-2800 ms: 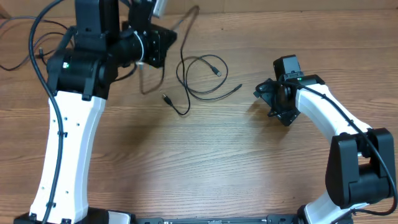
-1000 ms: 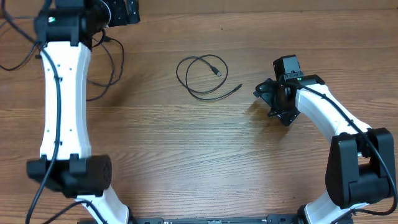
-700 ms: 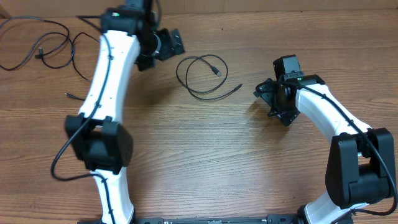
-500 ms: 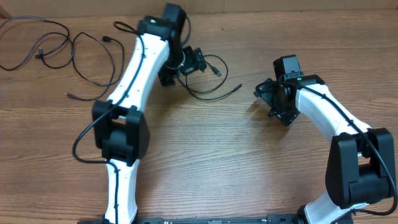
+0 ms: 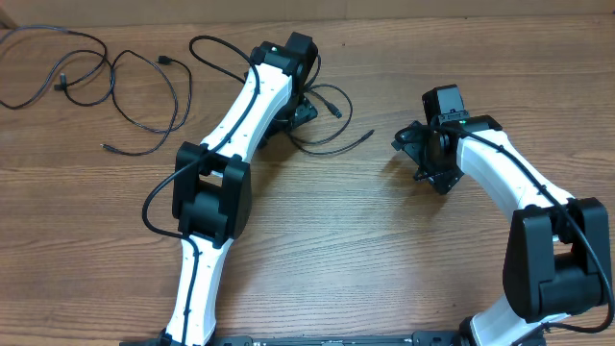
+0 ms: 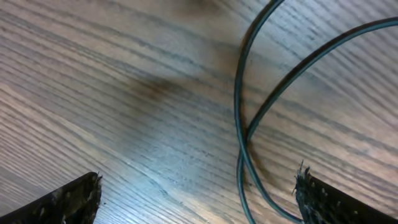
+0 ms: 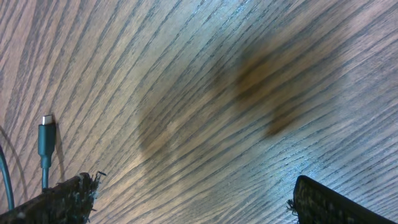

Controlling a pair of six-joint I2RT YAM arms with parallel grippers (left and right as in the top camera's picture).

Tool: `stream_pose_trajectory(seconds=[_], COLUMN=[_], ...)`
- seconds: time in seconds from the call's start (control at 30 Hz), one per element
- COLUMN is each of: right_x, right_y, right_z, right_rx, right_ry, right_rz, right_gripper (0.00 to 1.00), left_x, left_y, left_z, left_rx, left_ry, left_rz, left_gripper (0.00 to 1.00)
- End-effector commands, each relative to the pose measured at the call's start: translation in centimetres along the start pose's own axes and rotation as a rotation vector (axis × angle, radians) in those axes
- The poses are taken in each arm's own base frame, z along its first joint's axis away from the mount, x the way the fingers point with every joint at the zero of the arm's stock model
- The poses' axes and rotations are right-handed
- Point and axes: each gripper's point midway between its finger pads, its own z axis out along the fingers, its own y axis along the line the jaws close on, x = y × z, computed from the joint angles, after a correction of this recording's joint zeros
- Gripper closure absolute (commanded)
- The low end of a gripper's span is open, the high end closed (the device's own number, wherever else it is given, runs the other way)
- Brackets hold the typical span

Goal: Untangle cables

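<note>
A looped thin black cable (image 5: 327, 147) lies at the upper middle of the table, one small plug (image 5: 335, 110) inside the loop and one end pointing right. My left gripper (image 5: 293, 111) hovers over the loop's left side and hides part of it. In the left wrist view it (image 6: 199, 200) is open, and two strands of the cable (image 6: 247, 134) cross on the wood just inside the right fingertip (image 6: 329, 200). More black cables (image 5: 135, 91) sprawl at the upper left. My right gripper (image 5: 420, 154) is open to the right of the loop, over bare wood (image 7: 193, 202), with a cable plug (image 7: 45, 140) near its left fingertip.
The wooden table's far edge (image 5: 404, 10) runs just behind the cables. My left arm (image 5: 235, 125) stretches diagonally from the front left across the table. The right arm (image 5: 509, 183) curves in from the front right.
My left arm has come down from high above the table and now hovers over the looped cable. The spread cables at the upper left have come into view. The right arm has not moved.
</note>
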Motion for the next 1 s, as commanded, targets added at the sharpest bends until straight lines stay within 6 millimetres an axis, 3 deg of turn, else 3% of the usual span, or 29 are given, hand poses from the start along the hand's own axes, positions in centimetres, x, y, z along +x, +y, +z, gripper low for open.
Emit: stream_pose_trajectory(seconds=[0.0, 0.4, 0.47, 0.5, 0.53, 0.67, 0.73, 0.8, 0.9, 0.97], right_x=[-0.2, -0.2, -0.2, -0.2, -0.2, -0.2, -0.2, -0.2, -0.2, -0.2], right_y=[0.2, 0.2, 0.2, 0.2, 0.3, 0.2, 0.2, 0.3, 0.2, 0.2], right_z=[-0.1, -0.1, -0.1, -0.1, -0.1, -0.1, -0.2, -0.1, -0.1, -0.1], right_rx=[-0.008, -0.008, -0.008, -0.008, -0.008, -0.008, -0.008, -0.008, -0.008, -0.008], right_ry=[-0.004, -0.004, -0.004, -0.004, -0.004, -0.004, -0.004, -0.004, -0.004, -0.004], right_rz=[-0.003, -0.003, -0.003, -0.003, -0.003, -0.003, -0.003, -0.003, -0.003, -0.003], right_gripper=[0.0, 0.0, 0.0, 0.0, 0.0, 0.0, 0.0, 0.0, 0.0, 0.0], left_x=[0.1, -0.2, 1.8, 2.7, 4.1, 5.2, 4.2, 5.0, 3.8, 2.8], left_y=[-1.7, -1.9, -0.3, 0.3, 0.2, -2.5, -4.0, -3.4, -6.2, -7.7], left_z=[0.0, 0.1, 0.4, 0.3, 0.1, -0.3, -0.3, -0.3, -0.6, -0.9], left_rx=[0.063, 0.069, -0.001, -0.027, -0.012, 0.118, 0.183, 0.161, 0.264, 0.331], left_ry=[0.007, -0.012, 0.06, 0.098, 0.172, 0.258, 0.217, 0.24, 0.19, 0.144], left_rz=[-0.023, -0.023, 0.001, 0.006, 0.007, -0.032, -0.01, 0.057, -0.021, 0.025], left_gripper=[0.0, 0.0, 0.07, 0.0, 0.0, 0.01, 0.0, 0.0, 0.0, 0.0])
